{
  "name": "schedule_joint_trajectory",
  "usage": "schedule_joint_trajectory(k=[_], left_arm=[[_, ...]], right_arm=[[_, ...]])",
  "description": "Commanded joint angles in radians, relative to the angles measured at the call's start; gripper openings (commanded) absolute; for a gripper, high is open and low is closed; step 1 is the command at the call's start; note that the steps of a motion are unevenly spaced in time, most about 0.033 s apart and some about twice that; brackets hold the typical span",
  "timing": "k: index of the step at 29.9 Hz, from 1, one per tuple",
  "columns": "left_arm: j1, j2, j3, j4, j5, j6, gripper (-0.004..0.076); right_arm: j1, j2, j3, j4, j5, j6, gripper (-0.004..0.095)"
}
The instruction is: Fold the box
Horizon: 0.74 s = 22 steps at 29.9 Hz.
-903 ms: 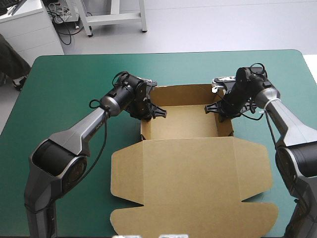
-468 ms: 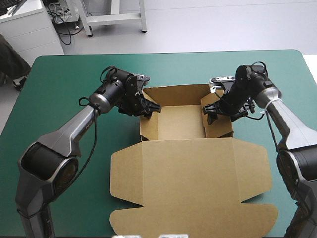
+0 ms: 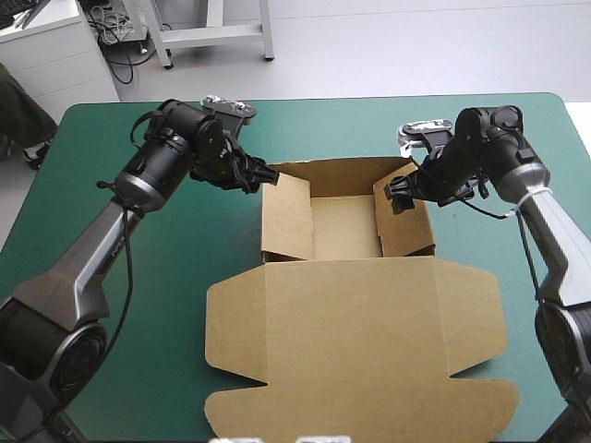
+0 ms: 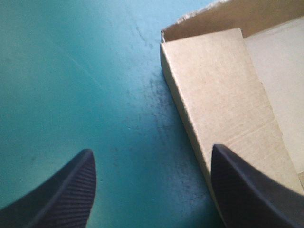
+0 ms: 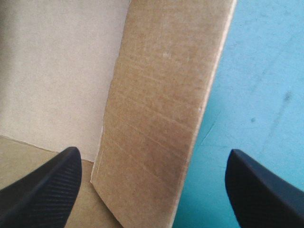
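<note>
The brown box [image 3: 355,323] lies mid-table as an open tray on its far side, with the lid flat toward the near edge. Its left wall [image 3: 286,220] and right wall [image 3: 404,221] stand and lean inward. My left gripper [image 3: 261,177] hovers open just outside the tray's far-left corner. In the left wrist view this gripper [image 4: 152,190] spans bare teal-green cover and the left wall's [image 4: 223,95] outer edge. My right gripper [image 3: 397,196] is open over the right wall. The right wrist view shows that wall [image 5: 161,118] standing between the gripper's [image 5: 152,190] spread fingers, untouched.
The lid's side flaps [image 3: 476,314] spread flat toward both sides, and its front flap [image 3: 360,406] reaches the near table edge. Teal-green cover [image 3: 120,277] lies bare to the left, right and far side of the box.
My left gripper has drawn back out of the tray, up and toward the far left, leaving the left wall leaning inward. The right gripper rose slightly by the right wall.
</note>
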Motion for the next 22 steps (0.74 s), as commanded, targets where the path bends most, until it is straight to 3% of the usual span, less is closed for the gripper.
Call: schedule_joint_trajectory(k=[1, 6, 8, 17, 22], left_arm=[[0.000, -0.118, -0.040, 0.032, 0.027, 0.051, 0.0488], [0.000, -0.219, -0.040, 0.030, 0.054, 0.108, 0.0477], [0.000, -0.270, -0.031, 0.017, 0.054, 0.130, 0.0432], [0.000, -0.575, 0.209, 0.019, 0.054, 0.231, -0.0033], [0.000, -0.758, 0.448, 0.028, 0.054, 0.234, -0.0030]], right_arm=[[-0.003, -0.072, -0.032, 0.002, 0.013, -0.011, 0.0761], [-0.003, -0.092, -0.032, 0.002, 0.013, -0.011, 0.0761], [-0.003, -0.097, -0.032, 0.002, 0.013, -0.014, 0.0761], [-0.003, -0.100, -0.032, 0.002, 0.008, -0.024, 0.0761], [-0.003, -0.100, -0.032, 0.002, -0.002, -0.024, 0.0762]])
